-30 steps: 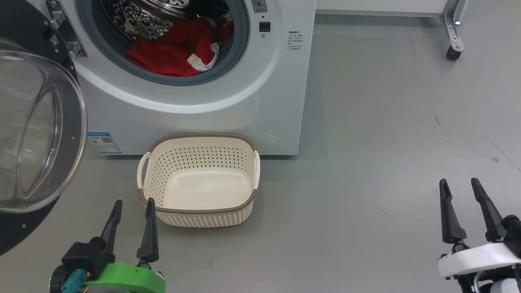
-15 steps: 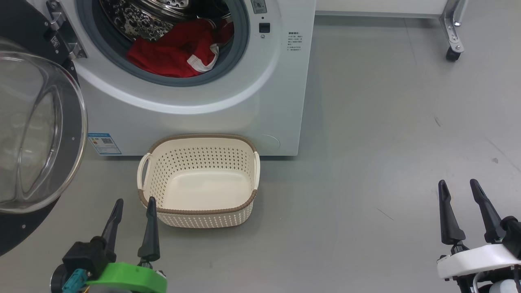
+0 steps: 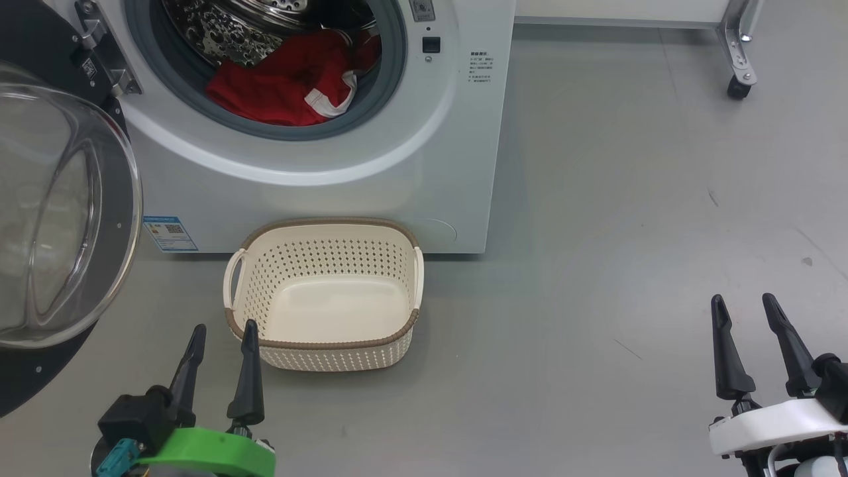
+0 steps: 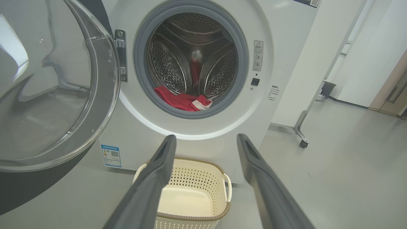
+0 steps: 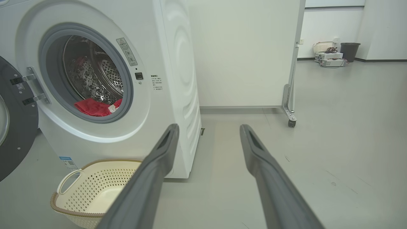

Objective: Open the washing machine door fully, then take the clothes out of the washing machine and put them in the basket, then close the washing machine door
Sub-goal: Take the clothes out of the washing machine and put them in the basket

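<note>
Clothes (image 3: 271, 89) lie in a red heap at the bottom front of the drum, spread left to right across the opening, with a loop of white trim at the right end resting on the grey seal. The machine (image 3: 424, 172) faces the robot. Its door (image 3: 66, 212) stands swung out on the left hinge, the glass bowl bulging toward the camera. The basket (image 3: 331, 358) sits on the floor just before the machine, open side up, its long axis along the machine's front and a handle at each short end.

The left wrist view looks straight into the drum to its back wall, where a blurred red streak shows. The right wrist view takes the machine from an angle and shows its side panel, a white partition on castors and a dark bin far off.

The head view cuts off the top of the opening and the door's left part. How many garments make up the heap cannot be told.

Both left fingers (image 3: 248, 371) and right fingers (image 3: 725, 351) stand wide and hold nothing, well above the floor, the left pair beside the basket's near left corner.
</note>
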Robot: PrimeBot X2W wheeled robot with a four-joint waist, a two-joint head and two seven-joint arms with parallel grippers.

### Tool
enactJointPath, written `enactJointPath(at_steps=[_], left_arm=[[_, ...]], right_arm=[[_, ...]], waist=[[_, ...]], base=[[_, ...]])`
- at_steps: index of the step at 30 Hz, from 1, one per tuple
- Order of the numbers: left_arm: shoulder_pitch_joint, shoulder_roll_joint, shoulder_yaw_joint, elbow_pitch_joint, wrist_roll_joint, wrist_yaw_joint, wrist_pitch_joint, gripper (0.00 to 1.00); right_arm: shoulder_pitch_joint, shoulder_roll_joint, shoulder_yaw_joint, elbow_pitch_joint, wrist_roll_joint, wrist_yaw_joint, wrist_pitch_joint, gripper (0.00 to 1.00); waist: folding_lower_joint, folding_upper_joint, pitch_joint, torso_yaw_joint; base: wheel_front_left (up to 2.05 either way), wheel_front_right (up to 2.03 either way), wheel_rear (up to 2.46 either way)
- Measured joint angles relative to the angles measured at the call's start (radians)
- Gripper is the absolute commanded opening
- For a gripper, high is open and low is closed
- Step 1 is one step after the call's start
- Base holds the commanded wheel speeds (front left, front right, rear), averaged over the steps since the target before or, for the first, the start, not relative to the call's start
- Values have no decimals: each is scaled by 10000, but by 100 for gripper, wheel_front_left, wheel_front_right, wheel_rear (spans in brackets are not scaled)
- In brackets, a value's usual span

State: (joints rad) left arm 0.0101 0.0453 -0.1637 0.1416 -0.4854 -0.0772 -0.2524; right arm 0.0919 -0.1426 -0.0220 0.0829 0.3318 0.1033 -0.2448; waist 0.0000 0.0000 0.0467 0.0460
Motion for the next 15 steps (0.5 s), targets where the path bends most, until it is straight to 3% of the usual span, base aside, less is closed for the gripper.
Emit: enactJointPath(at_steps=[15], left_arm=[[0,0,12,-6,2,0,0,100]], right_arm=[[0,73,-54,46,-13,13,0,100]], waist=[[0,0,0,59]], base=[[78,-78,0]])
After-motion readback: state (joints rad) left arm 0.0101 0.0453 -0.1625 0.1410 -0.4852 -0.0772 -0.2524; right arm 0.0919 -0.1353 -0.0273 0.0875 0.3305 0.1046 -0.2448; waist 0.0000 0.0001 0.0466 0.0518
